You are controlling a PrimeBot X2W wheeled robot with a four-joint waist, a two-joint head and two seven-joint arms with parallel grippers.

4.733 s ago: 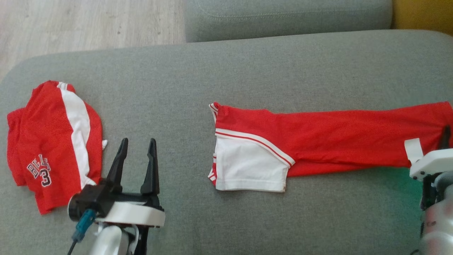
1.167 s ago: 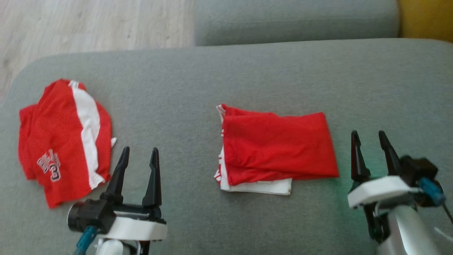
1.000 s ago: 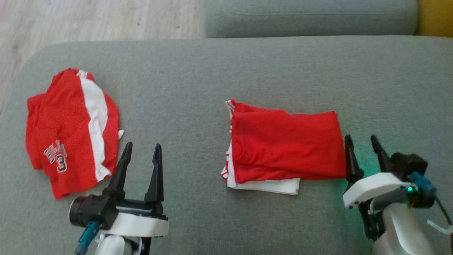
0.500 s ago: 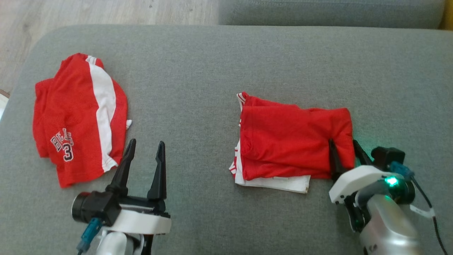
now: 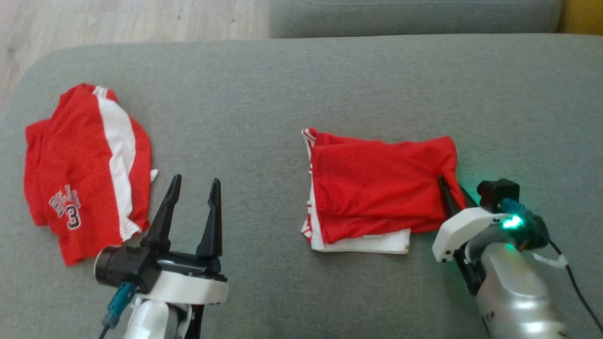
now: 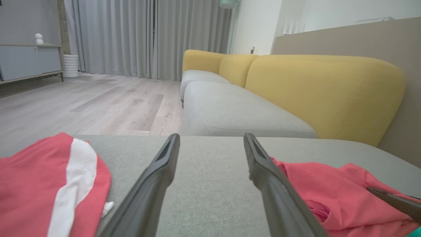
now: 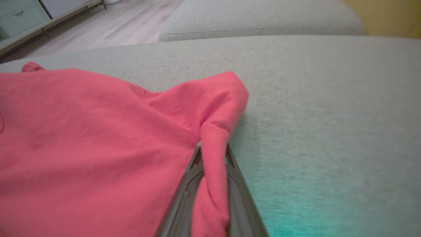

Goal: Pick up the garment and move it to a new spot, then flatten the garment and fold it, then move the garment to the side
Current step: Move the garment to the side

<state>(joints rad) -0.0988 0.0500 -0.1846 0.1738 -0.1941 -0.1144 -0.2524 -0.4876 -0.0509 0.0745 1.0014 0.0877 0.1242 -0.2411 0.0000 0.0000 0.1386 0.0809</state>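
Folded red garment point(image 5: 372, 197) lies mid-seat on the grey sofa point(image 5: 282, 84), with a white layer showing along its near edge. Right end effector point(image 5: 452, 187) is clamped on the garment's right edge, fabric bunched between its fingers. Left end effector point(image 5: 196, 181) is spread wide, holding nothing. Another red-and-white piece of clothing point(image 5: 80, 174) lies far left, well apart.

The left gripper point(image 5: 196, 179) and right gripper point(image 5: 451, 185) are showing black fingers point(image 5: 209, 212), white wrist plates point(image 5: 181, 288) and seemingly blue cable plugs point(image 5: 118, 303).
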